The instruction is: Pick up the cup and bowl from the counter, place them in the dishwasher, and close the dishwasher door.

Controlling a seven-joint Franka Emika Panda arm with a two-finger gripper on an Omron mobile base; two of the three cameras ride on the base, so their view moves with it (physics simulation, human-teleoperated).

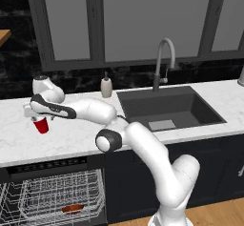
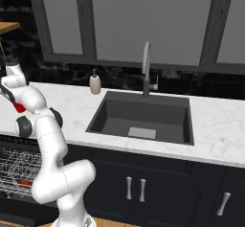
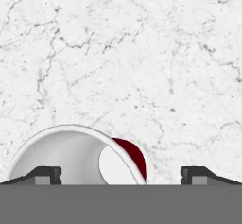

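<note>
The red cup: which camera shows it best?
The left base view: the cup stands whole on the counter, under the open claw. The hand view crops it to its white rim; the right base view shows a red sliver behind the arm.

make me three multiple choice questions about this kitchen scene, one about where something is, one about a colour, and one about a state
1. Where is the bowl?
A. In the sink
B. In the dishwasher rack
C. On the counter beside the soap bottle

2. What colour is the outside of the cup?
A. Red
B. Blue
C. Green

3. How does the gripper stand?
A. Shut on the faucet
B. Shut on the bowl
C. Open, above the cup

Answers:
1. B: the reddish-brown bowl lies in the white wire rack below the counter edge.
2. A: the left base view shows a red cup under the hand, and the hand view shows its white inside with a red edge.
3. C: in the hand view the fingertips stand wide apart, with the cup rim off-centre towards one of them.
</note>
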